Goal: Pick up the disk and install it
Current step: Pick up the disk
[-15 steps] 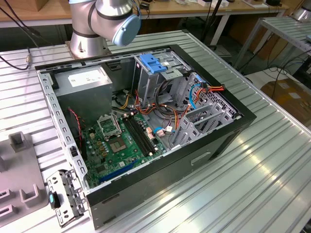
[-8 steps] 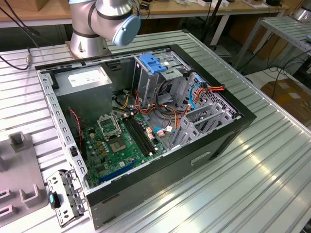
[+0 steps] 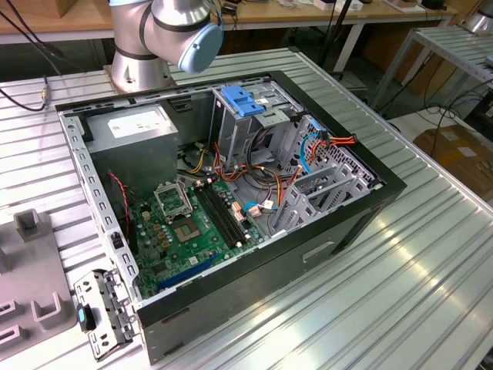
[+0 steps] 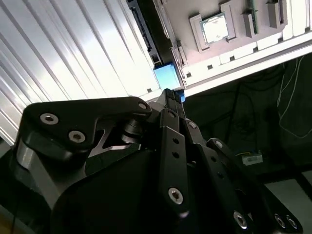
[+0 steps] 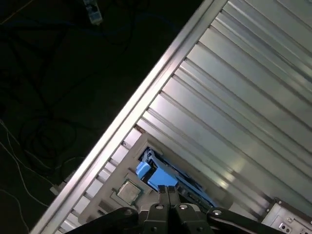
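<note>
The table [image 3: 400,254] is ribbed bare metal, smooth and glossy under the light. The case [image 3: 254,289] is matt black outside and dull grey sheet metal within. The gripper [image 4: 170,95] is matt black with bright metal screws. The disk [image 4: 167,75] shows smooth blue plastic at its edge.

the arm [image 3: 166,27] is brushed silver metal with fat rounded joints, one closed by a pale blue cap [image 3: 202,45], rising from a round silver base [image 3: 139,71]. the gripper [image 4: 170,95] is matte black, built of flat angular link plates [image 4: 83,122] pinned with bright silver screw heads [image 4: 175,195], and tapers into two slim black fingers [image 5: 161,196].
</note>
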`<action>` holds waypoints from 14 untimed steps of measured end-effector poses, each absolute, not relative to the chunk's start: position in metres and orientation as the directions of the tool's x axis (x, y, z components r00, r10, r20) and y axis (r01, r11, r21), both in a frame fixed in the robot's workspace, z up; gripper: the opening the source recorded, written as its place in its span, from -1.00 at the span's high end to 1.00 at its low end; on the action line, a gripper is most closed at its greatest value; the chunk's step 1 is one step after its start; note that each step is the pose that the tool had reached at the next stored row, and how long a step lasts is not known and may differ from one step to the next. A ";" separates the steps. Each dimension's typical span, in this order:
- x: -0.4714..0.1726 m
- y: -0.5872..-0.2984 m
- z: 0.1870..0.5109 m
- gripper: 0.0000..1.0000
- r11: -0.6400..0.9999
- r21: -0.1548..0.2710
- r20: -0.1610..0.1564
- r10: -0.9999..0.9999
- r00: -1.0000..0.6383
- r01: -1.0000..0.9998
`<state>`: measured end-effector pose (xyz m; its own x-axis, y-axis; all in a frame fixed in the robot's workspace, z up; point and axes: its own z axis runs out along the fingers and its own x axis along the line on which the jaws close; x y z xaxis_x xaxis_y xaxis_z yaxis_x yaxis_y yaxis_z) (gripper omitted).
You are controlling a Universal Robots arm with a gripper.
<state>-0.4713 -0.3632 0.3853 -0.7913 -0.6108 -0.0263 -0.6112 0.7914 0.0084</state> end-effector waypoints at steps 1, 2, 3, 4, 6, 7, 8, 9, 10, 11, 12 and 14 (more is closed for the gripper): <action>-0.471 -0.363 0.385 0.79 0.780 0.008 -0.026 -0.625 -0.780 -0.625; -0.471 -0.363 0.385 0.79 0.764 0.008 -0.026 -0.644 -0.764 -0.645; -0.471 -0.363 0.385 0.79 0.752 0.008 -0.026 -0.659 -0.752 -0.660; -0.471 -0.363 0.385 0.79 0.733 0.008 -0.026 -0.680 -0.733 -0.681; -0.471 -0.363 0.385 0.79 0.707 0.008 -0.026 -0.707 -0.706 -0.708; -0.471 -0.363 0.385 0.79 0.684 0.008 -0.026 -0.729 -0.683 -0.730; -0.471 -0.363 0.385 0.79 0.668 0.008 -0.026 -0.744 -0.668 -0.744; -0.471 -0.363 0.385 0.79 0.646 0.008 -0.026 -0.763 -0.646 -0.763; -0.471 -0.363 0.385 0.79 0.615 0.008 -0.026 -0.788 -0.615 -0.788; -0.471 -0.363 0.385 0.79 0.592 0.008 -0.026 -0.806 -0.592 -0.806; -0.471 -0.363 0.385 0.79 0.568 0.008 -0.026 -0.823 -0.568 -0.823; -0.471 -0.363 0.385 0.79 0.516 0.008 -0.025 -0.856 -0.516 -0.857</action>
